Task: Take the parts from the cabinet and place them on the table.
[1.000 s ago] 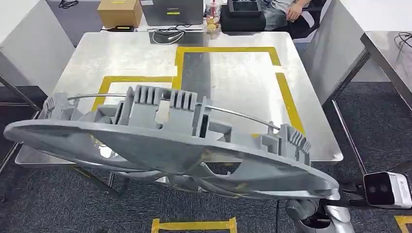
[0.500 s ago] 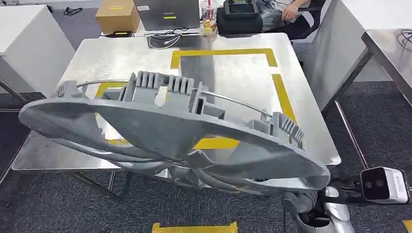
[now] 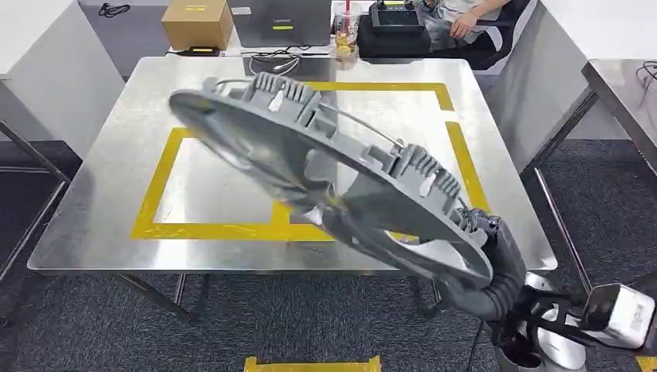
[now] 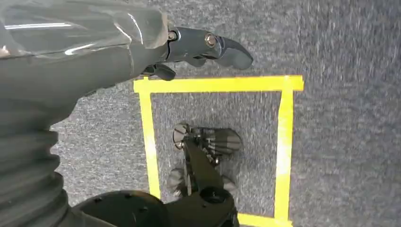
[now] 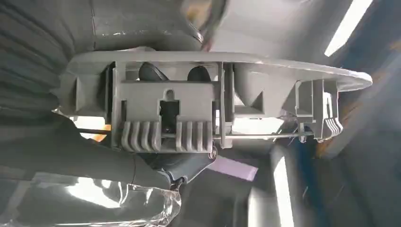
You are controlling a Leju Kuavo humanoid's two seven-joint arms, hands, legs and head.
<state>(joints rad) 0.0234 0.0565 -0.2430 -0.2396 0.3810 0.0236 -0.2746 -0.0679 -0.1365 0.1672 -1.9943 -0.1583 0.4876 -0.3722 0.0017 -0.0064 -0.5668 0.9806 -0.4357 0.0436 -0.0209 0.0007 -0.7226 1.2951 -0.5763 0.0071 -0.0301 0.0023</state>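
**Large grey part held aloft over the worktop edge**

The grey part [image 3: 325,167], a wide ring-shaped moulding with ribbed clips along its rim, hangs tilted above the steel worktop [image 3: 101,209], its far end over the yellow tape outline [image 3: 159,198] and its near end past the worktop's front edge. It is not yet resting on anything.

The risk is leverage: the right robot hand [image 3: 484,240] grips only the near rim, so the long overhang could twist the part in the grasp, or its low edge could strike the worktop before the rest settles. A slip here would likely drop it to the floor.

The right arm comes up from the lower right, wrist bent towards the worktop; the right wrist view shows dark fingers [image 5: 151,71] behind the clip block, closed on the part. The left robot hand [image 4: 203,45] hangs over the carpet, holding nothing, fingers loosely extended.
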